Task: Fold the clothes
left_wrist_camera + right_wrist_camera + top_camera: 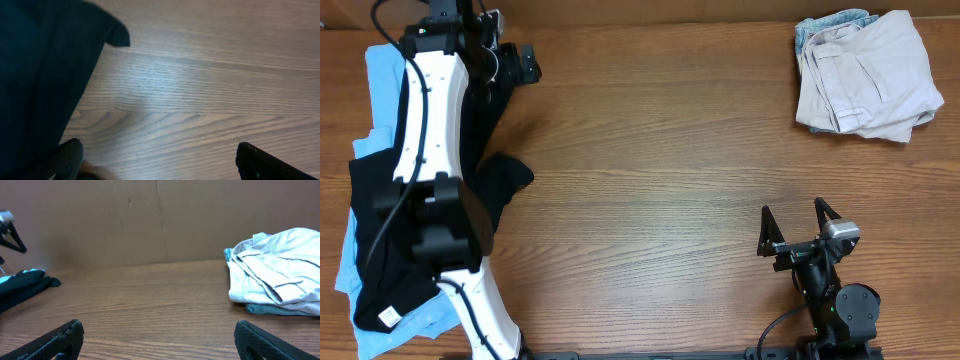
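A black garment (pixel 390 250) lies crumpled at the table's left edge on top of a light blue garment (pixel 382 75). My left arm reaches over them, and my left gripper (pixel 520 62) is at the far left, open and empty. In the left wrist view (pixel 160 167) its left finger is right beside the black garment (pixel 40 75), with bare wood between the fingers. My right gripper (pixel 800 228) is open and empty near the front right; in the right wrist view (pixel 160 345) it is well up over bare wood. A folded beige pile (pixel 868 75) sits at the far right.
The beige pile (pixel 280 270) rests on a folded blue-grey garment (pixel 272 310). A brown cardboard wall (pixel 150 220) stands behind the table. The black garment's edge (pixel 25 282) shows at the far left of the right wrist view.
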Robot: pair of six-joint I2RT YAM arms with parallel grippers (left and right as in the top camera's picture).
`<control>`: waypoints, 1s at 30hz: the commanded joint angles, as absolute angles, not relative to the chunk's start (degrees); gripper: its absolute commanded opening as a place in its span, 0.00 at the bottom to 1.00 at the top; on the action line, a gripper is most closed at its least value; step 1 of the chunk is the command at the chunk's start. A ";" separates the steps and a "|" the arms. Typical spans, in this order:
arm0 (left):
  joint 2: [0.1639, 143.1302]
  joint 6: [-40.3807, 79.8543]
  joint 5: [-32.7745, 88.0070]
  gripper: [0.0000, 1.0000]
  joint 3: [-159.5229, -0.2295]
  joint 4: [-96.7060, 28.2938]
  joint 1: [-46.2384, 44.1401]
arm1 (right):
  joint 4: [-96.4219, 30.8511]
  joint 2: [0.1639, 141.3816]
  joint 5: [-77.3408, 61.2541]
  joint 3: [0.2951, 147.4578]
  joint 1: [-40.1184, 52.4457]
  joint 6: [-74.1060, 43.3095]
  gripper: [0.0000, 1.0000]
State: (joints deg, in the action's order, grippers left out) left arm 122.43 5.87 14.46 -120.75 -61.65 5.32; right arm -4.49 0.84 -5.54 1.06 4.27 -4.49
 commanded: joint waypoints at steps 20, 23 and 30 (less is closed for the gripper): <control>69.54 1.30 -0.34 1.00 -86.67 -39.72 -0.75 | -4.25 0.16 -5.21 0.45 4.75 -4.51 1.00; 60.95 1.28 -0.21 1.00 -70.19 -27.11 -0.75 | -4.25 0.16 -5.21 0.45 4.75 -4.51 1.00; 39.68 2.00 -0.01 1.00 -36.97 -6.11 -0.78 | -4.25 0.16 -5.23 0.45 4.78 -4.51 1.00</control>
State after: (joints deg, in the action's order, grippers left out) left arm 47.42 2.39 0.58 -45.36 -10.00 -1.10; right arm -4.51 0.84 -5.56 1.06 4.29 -4.47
